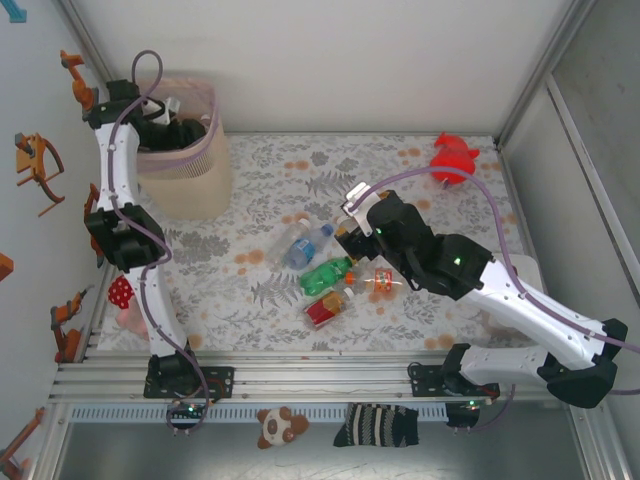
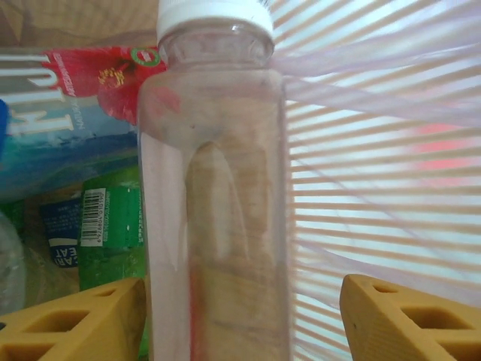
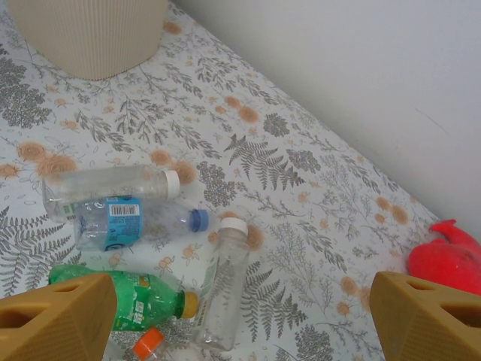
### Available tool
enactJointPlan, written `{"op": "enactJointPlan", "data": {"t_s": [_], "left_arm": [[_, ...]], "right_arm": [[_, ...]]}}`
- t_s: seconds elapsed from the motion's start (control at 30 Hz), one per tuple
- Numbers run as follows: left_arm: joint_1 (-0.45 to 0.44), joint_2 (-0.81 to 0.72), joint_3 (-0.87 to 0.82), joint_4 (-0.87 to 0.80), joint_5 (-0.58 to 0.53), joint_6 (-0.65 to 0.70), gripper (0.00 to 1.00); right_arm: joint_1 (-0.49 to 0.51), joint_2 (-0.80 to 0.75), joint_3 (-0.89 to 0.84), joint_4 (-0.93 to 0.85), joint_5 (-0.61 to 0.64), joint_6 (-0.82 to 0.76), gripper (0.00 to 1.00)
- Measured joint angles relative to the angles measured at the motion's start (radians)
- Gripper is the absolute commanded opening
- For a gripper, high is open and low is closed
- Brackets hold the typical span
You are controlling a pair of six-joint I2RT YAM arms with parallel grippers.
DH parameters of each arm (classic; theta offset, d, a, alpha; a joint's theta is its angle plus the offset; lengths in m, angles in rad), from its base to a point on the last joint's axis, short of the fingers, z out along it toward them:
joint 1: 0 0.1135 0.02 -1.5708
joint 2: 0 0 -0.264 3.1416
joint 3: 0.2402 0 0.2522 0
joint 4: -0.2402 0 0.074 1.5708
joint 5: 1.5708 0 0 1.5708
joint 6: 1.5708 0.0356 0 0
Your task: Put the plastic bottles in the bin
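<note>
Top external view: tall beige tapered bin (image 1: 190, 180), lined with a translucent pinkish bag (image 2: 376, 150), stands at the far left corner of the floral-patterned tabletop (image 1: 420, 200); the left gripper (image 1: 185, 130) reaches down into its mouth.

Left wrist view: left gripper (image 2: 242, 289) jaws apart, with a clear plastic bottle with white cap (image 2: 218, 188) upright between them. The bottle is just beside the finger at the view's left and apart from the other.

Bin contents behind it:
- green bottle with barcode label (image 2: 113, 226)
- bottle with blue label and red flower (image 2: 83, 113)

Over the middle of the tabletop: right gripper (image 1: 350, 235), jaws wide apart, holding nothing.

Right wrist view, lying loose beneath it:
- clear white-capped bottle (image 3: 113, 183)
- blue-labelled bottle with blue cap (image 3: 135, 222)
- second clear white-capped bottle (image 3: 222, 289)
- green bottle with yellow cap (image 3: 139, 297)

A red plush toy (image 3: 443, 259) sits near the far right corner.
</note>
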Motion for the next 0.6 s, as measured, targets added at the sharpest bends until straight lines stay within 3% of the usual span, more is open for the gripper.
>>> {"op": "enactJointPlan", "data": {"t_s": [0.13, 0.4, 0.6], "left_arm": [[0.002, -0.049, 0.000, 0.017, -0.007, -0.012, 0.71], [0.000, -0.126, -0.001, 0.041, 0.011, -0.036, 0.43], [-0.007, -0.122, -0.082, 0.053, 0.019, -0.033, 0.35]], "right_arm": [[0.000, 0.000, 0.000, 0.000, 0.000, 0.000, 0.86], [0.000, -0.007, 0.000, 0.000, 0.000, 0.000, 0.86], [0.000, -0.014, 0.000, 0.000, 0.000, 0.001, 0.86]]}}
